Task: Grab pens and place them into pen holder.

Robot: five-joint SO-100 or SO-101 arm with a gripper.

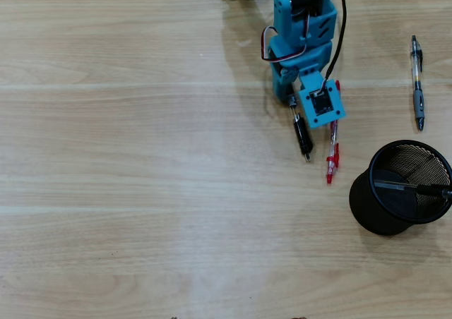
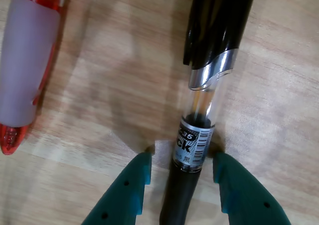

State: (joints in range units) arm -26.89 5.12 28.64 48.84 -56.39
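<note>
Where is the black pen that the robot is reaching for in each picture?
Overhead view: the black pen lies on the table just below the blue arm, left of the red pen.
Wrist view: the same black pen runs up the right half, between the gripper fingertips.
Shared landmark: the red pen, at the left edge in the wrist view.
</note>
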